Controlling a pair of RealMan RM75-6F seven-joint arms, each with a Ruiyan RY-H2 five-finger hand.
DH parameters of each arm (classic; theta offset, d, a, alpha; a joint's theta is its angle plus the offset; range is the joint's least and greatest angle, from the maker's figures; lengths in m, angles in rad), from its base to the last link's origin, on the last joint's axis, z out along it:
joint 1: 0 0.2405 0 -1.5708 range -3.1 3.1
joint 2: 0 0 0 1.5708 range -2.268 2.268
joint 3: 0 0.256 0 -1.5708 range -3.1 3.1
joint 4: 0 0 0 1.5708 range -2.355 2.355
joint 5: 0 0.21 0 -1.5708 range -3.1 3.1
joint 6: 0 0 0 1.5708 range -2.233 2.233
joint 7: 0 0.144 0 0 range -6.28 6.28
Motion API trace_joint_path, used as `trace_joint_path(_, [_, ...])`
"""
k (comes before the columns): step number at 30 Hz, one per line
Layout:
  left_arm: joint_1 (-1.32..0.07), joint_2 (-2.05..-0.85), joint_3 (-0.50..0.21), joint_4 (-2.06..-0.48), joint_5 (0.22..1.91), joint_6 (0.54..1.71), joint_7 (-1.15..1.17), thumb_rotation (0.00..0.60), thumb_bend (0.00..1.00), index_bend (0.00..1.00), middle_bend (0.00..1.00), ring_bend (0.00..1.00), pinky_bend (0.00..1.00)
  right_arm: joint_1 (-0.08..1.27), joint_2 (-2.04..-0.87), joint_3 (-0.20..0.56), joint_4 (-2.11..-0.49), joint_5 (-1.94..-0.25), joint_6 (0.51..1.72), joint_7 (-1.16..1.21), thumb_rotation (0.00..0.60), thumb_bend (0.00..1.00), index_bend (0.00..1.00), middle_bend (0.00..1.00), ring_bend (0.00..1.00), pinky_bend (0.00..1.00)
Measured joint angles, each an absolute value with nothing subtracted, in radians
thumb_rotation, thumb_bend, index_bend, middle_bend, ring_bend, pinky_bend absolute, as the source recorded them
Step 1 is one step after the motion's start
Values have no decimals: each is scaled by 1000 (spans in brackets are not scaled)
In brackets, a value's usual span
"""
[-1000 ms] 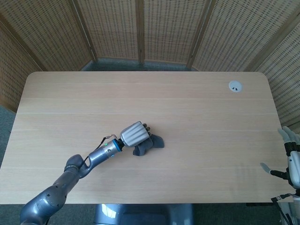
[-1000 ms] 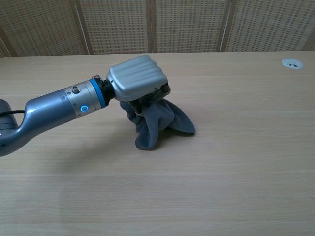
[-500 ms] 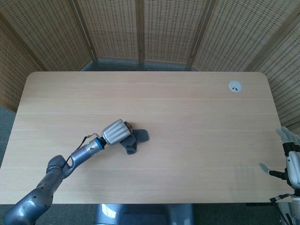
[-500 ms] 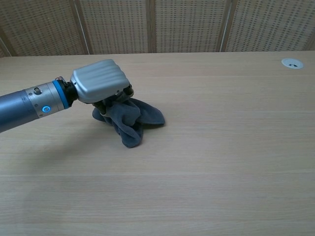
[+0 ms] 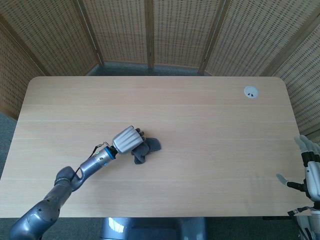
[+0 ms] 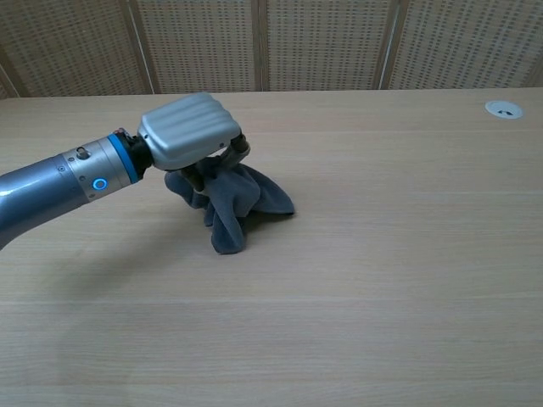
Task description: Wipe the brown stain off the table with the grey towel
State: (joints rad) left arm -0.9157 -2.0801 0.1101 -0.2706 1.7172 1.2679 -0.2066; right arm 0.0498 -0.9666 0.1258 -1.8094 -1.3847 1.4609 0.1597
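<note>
The left hand grips the bunched grey towel against the tabletop, left of centre. It has reversed from its leftward pass and shifted slightly right: wiping strokes continue. No brown stain is visible. The right hand idles at the far right edge, fingers spread.

You have a light wooden desk with rounded corners, its grain running left to right. Near its far right corner sits a small round white cable grommet, set flush in the surface. Behind the desk stands a woven rattan screen of several panels divided by dark wooden posts, with grey floor showing at the left.
</note>
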Motion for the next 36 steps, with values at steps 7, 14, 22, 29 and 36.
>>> trace_joint_path(7, [-981, -2110, 52, -306, 1691, 1331, -217, 600, 226, 728, 666, 654, 918, 51, -967, 126, -1809, -1384, 1460, 159, 600, 0, 0, 0, 0, 0])
trace_joint_path(14, [-1039, -2132, 3, -353, 1673, 1383, -226, 600, 217, 728, 667, 654, 915, 52, -968, 125, -1807, -1384, 1457, 160, 600, 0, 0, 0, 0, 0])
trace_joint_path(22, [-1061, -2153, 9, -356, 1680, 1332, -205, 600, 213, 728, 661, 646, 913, 52, -967, 126, -1804, -1382, 1456, 163, 600, 0, 0, 0, 0, 0])
trace_joint_path(29, [-1041, -2157, 30, -346, 1685, 1299, -197, 600, 213, 728, 659, 641, 912, 52, -969, 126, -1803, -1382, 1457, 160, 600, 0, 0, 0, 0, 0])
trace_joint_path(36, [-998, -2119, 66, -346, 1706, 1313, -197, 600, 214, 728, 658, 641, 912, 51, -968, 127, -1804, -1380, 1458, 162, 600, 0, 0, 0, 0, 0])
